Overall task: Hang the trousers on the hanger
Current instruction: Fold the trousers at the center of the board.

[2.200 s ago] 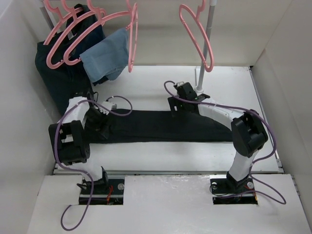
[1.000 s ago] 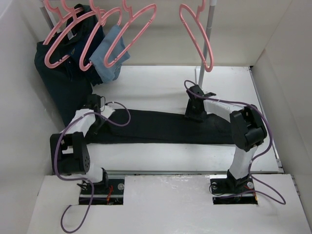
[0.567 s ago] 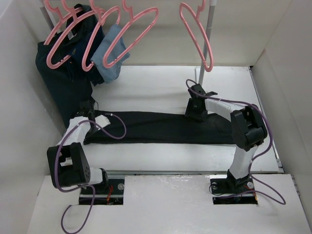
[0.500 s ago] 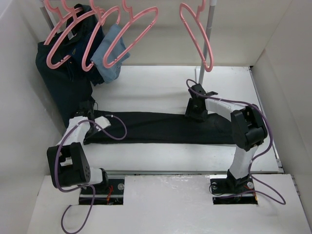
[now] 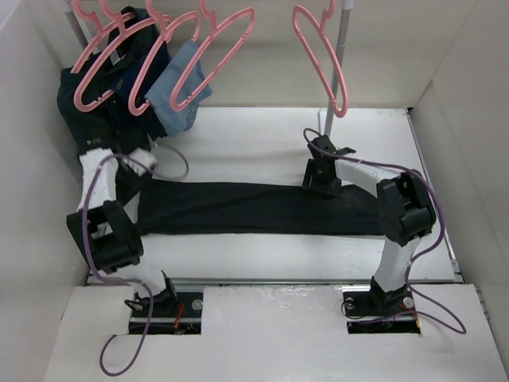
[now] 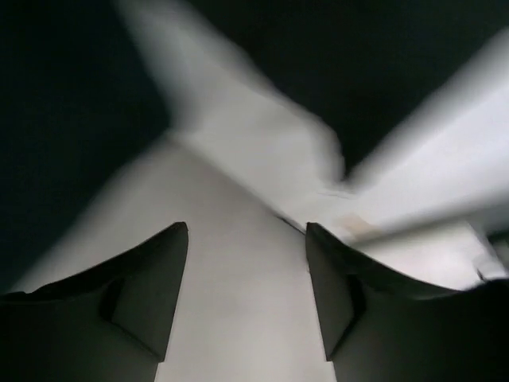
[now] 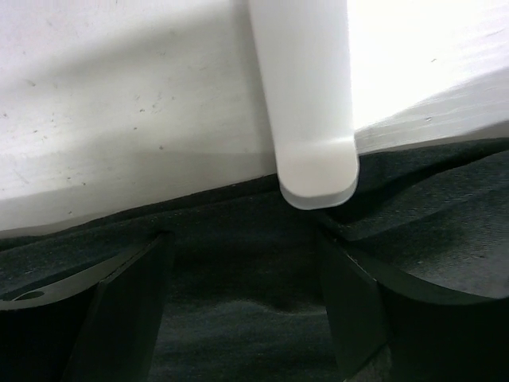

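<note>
The black trousers [image 5: 254, 208] lie flat across the table from left to right. My right gripper [image 5: 322, 181] is low over their far edge; in the right wrist view it [image 7: 242, 247] is open, with the trousers [image 7: 238, 318] between the jaws. My left gripper [image 5: 135, 171] is at the trousers' left end, near the hanging navy garment. In the blurred left wrist view it [image 6: 246, 239] is open and empty over white table, with dark fabric [image 6: 64, 119] beyond. An empty pink hanger [image 5: 322, 60] hangs on the rack at the back right.
Several pink hangers [image 5: 199, 56] hang at the back left with a navy garment [image 5: 95, 127] and a light-blue cloth [image 5: 179, 95]. The rack pole [image 5: 338, 56] stands behind my right gripper, its white foot [image 7: 310, 95] just ahead of the jaws. White walls close both sides.
My left arm has swung left and back, carrying its gripper from over the trousers to their left end. My right gripper shifted right along the far edge, then held still. The left hangers swung.
</note>
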